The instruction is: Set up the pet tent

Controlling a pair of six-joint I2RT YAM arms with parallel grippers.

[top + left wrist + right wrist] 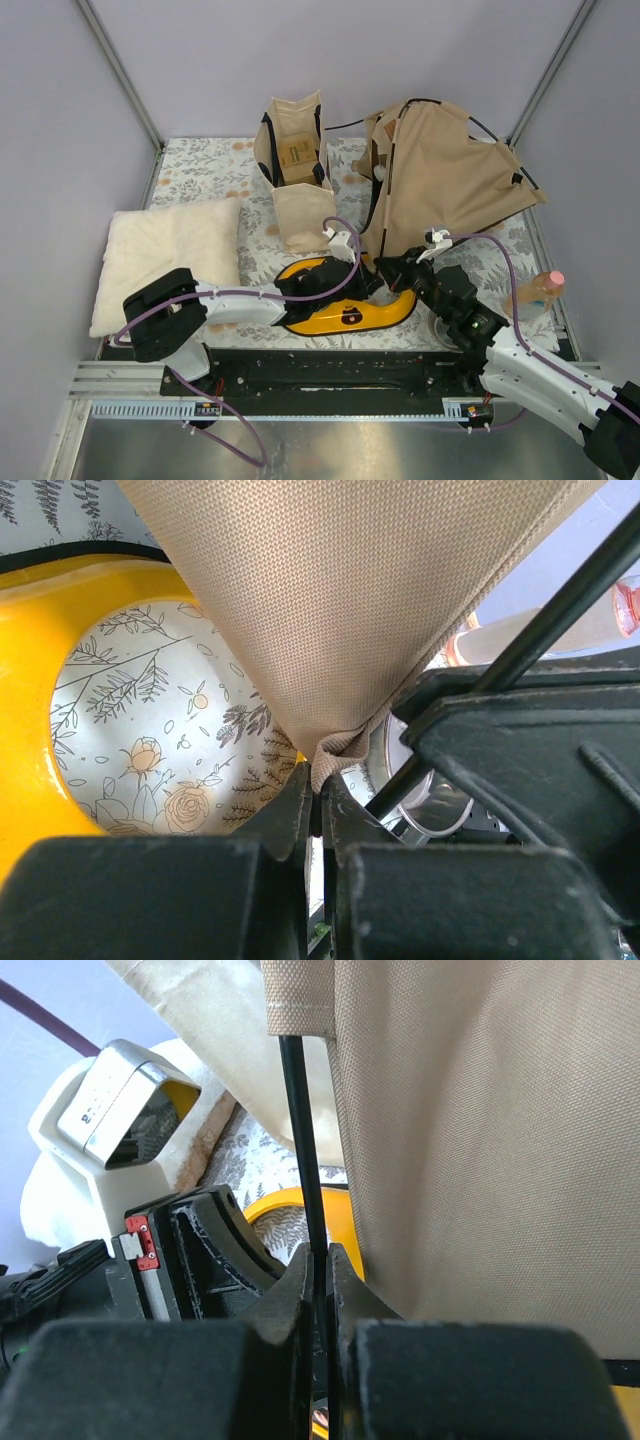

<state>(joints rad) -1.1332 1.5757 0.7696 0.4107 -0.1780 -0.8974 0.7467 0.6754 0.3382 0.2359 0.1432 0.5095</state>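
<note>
The tan canvas pet tent with thin black poles stands half-raised at the back right of the table. My left gripper is shut on the tent's lower fabric corner, pinched between the fingers in the left wrist view. My right gripper is shut on a thin black tent pole that runs up into a canvas sleeve. The two grippers meet close together at the tent's near corner, above a yellow ring-shaped object.
A beige tote bag with black handles stands at the back centre. A cream fluffy pillow lies at the left. A bottle with a pink cap stands at the right edge, and a metal round bowl lies near it.
</note>
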